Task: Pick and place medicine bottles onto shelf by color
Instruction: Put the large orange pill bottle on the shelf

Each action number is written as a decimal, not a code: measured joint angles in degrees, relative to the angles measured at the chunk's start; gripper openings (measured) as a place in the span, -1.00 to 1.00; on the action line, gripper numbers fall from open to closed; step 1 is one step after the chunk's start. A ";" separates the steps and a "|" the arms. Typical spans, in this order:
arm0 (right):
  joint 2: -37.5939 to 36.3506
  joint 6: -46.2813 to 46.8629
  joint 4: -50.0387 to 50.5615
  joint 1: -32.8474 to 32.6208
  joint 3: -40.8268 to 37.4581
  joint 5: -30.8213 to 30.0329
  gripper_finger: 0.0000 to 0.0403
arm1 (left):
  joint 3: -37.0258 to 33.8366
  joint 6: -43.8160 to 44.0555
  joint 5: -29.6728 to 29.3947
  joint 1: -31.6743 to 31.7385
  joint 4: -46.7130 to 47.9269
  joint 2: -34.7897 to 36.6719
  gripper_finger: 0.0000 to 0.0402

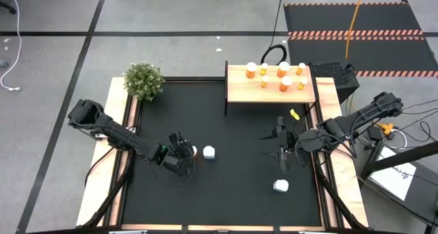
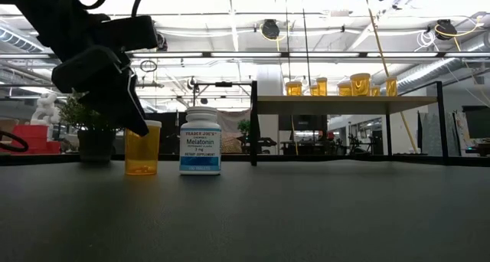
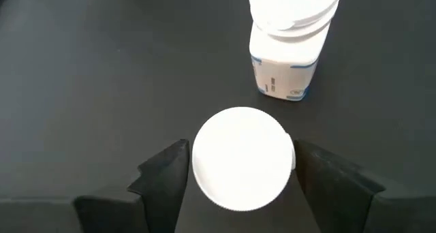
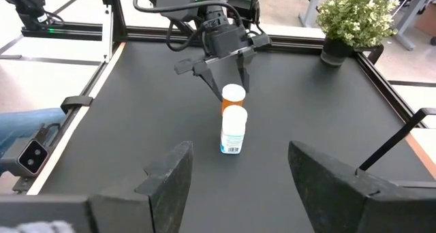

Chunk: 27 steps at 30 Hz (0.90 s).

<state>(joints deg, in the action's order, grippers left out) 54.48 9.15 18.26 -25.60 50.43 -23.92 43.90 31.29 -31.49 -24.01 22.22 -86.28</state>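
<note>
I see the black-matted worktop [image 1: 226,186] with the pale light-wood raised shelf [image 1: 270,92] at its far edge; I place everything from that shelf. On its flat top stand seven small amber medicine bottles with white caps [image 1: 283,70]. The green bushy potted plant [image 1: 144,80] sits well to the shelf's left, at the worktop's far corner. My left claw [image 1: 186,152] is down near the front left of the shelf, its two dark fingers [image 3: 163,175] set either side of an amber bottle with a white cap [image 3: 242,158]; whether they actually press it I cannot tell. A white bottle with a bluish label [image 2: 200,142] stands just beside it. My right claw [image 1: 282,146] hangs open below the shelf's right end, empty. Another white bottle [image 1: 280,186] stands nearer the front edge.
</note>
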 joint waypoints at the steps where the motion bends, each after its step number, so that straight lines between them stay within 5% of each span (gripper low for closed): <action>1: 0.00 -0.12 0.00 0.00 0.00 -0.01 0.18 | 0.00 -0.01 -0.01 0.00 -0.20 0.00 0.27; 10: 0.00 -0.85 0.00 -0.01 0.00 0.02 0.18 | -0.01 -0.75 0.88 0.32 -0.99 0.04 0.09; 27: 0.00 -0.65 0.00 -0.01 0.00 0.02 0.18 | 0.42 -4.24 2.35 0.52 -1.01 3.32 0.11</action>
<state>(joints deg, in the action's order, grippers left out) 54.48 8.49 18.26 -25.61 50.43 -23.90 44.31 27.05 -29.14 -23.49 21.21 -82.96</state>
